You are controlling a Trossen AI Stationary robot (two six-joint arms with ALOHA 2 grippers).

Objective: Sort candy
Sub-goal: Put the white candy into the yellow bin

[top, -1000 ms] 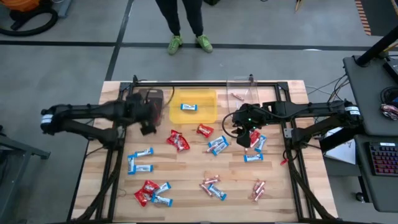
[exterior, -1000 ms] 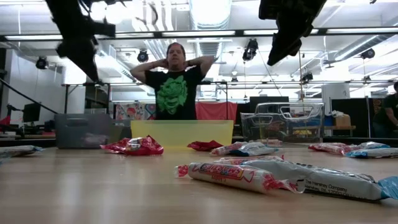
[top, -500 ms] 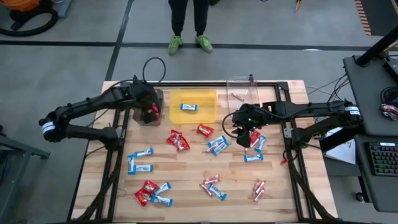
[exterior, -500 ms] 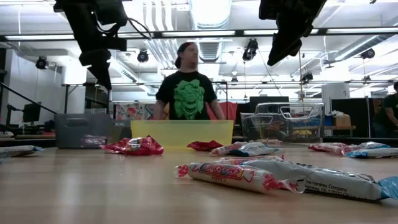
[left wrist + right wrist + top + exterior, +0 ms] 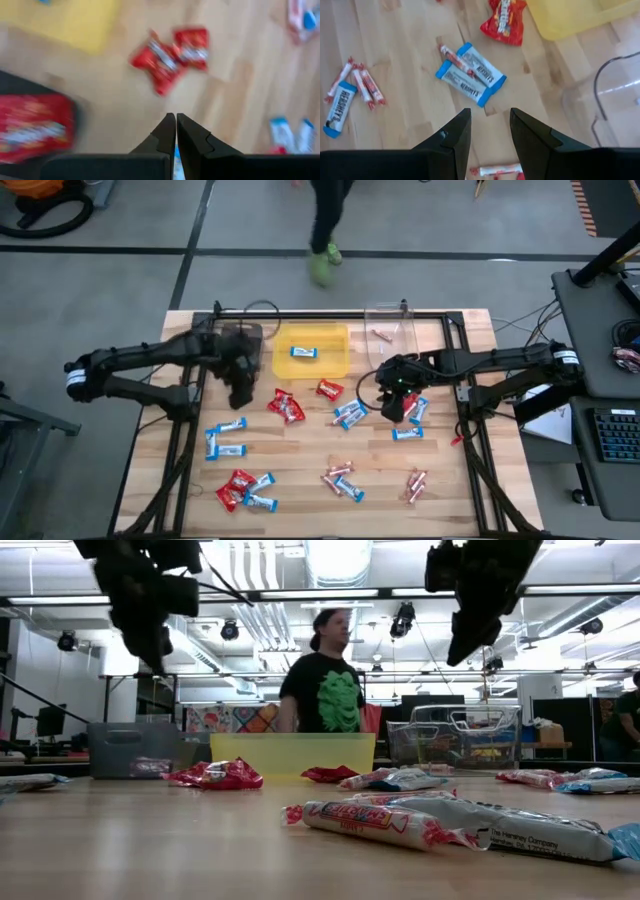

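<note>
Candy lies scattered on the wooden table (image 5: 300, 470): red packets (image 5: 285, 406) (image 5: 170, 55), blue-and-white bars (image 5: 348, 414) (image 5: 470, 75) and slim pink sticks (image 5: 338, 472). One red packet (image 5: 30, 127) lies in the brown bin (image 5: 240, 340), a blue bar in the yellow bin (image 5: 312, 350), and a pink stick in the clear bin (image 5: 392, 332). My left gripper (image 5: 246, 390) (image 5: 176, 119) hangs shut and empty above bare wood, just near the brown bin. My right gripper (image 5: 393, 404) (image 5: 490, 117) hangs open and empty above the table, beside a pair of blue bars.
The three bins stand in a row along the far edge inside a black frame (image 5: 330, 313). More candy lies at the near left (image 5: 240, 490) and near right (image 5: 415, 480). A person (image 5: 330, 690) walks behind the table's far edge.
My left gripper swung out over the brown bin and has come back toward the near side, its wrist turning; it stays shut. My right gripper has sunk a little and stays open. The person behind the table has walked toward the right.
</note>
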